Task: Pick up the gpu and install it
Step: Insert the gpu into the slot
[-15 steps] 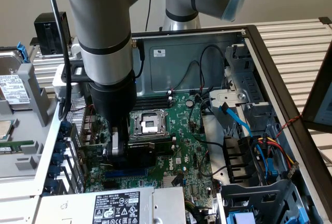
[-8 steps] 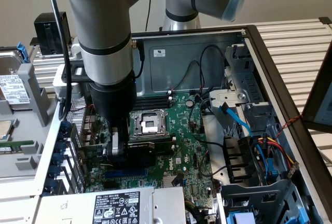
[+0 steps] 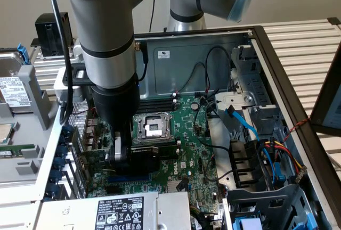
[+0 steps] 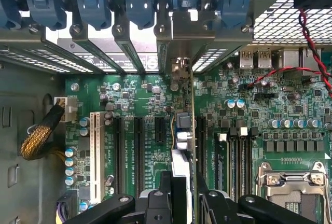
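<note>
Notably, the wrist view shows the gripper (image 4: 182,199) clamping the gpu (image 4: 181,133) edge-on.

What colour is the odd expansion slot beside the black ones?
White. The slot shows best in the wrist view, on the green motherboard.

The arm (image 3: 104,22) is showing silver-grey cylindrical segments, wearing pale blue joint caps (image 3: 242,1) and black bands; a black cable (image 3: 53,6) is hanging alongside; the gripper (image 3: 123,153) is showing black linkages carrying silver screws (image 4: 123,199).
</note>
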You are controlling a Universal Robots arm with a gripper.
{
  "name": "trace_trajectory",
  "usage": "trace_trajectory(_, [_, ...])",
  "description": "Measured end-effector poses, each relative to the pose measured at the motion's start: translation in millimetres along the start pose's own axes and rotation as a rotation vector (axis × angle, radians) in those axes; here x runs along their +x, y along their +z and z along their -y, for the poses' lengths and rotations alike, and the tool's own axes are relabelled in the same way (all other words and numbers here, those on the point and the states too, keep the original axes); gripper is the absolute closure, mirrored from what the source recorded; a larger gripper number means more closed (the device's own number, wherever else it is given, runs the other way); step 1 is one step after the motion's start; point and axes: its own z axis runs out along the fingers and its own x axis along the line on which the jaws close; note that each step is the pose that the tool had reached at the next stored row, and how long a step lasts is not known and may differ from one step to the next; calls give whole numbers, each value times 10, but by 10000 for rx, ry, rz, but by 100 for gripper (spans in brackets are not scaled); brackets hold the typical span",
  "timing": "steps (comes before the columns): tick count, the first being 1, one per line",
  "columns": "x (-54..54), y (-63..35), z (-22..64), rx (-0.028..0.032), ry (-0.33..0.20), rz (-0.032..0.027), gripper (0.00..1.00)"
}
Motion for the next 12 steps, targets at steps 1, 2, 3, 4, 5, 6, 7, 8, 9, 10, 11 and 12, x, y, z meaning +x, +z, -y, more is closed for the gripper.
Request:
trace_trajectory(1, [2, -3, 0, 0, 0, -2, 72])
trace_trajectory(2, [3, -4, 0, 1, 1, 1, 72])
trace_trajectory(3, [5, -12, -1, 1, 1, -2, 72])
trace_trajectory(4, [4, -11, 0, 4, 1, 2, 72])
trace_trajectory(5, [4, -12, 0, 5, 1, 2, 72])
trace_trajectory(6, [4, -12, 0, 6, 1, 2, 72])
trace_trajectory(7, [4, -13, 0, 5, 0, 0, 72])
trace_trajectory(8, [5, -13, 0, 4, 0, -2, 72])
trace_trajectory(9, [5, -13, -1, 3, 0, -3, 72])
trace_trajectory(10, [5, -13, -4, 3, 0, -7, 72])
trace_trajectory(11, [5, -12, -5, 4, 0, -9, 72])
trace_trajectory(12, [6, -11, -5, 4, -2, -9, 72])
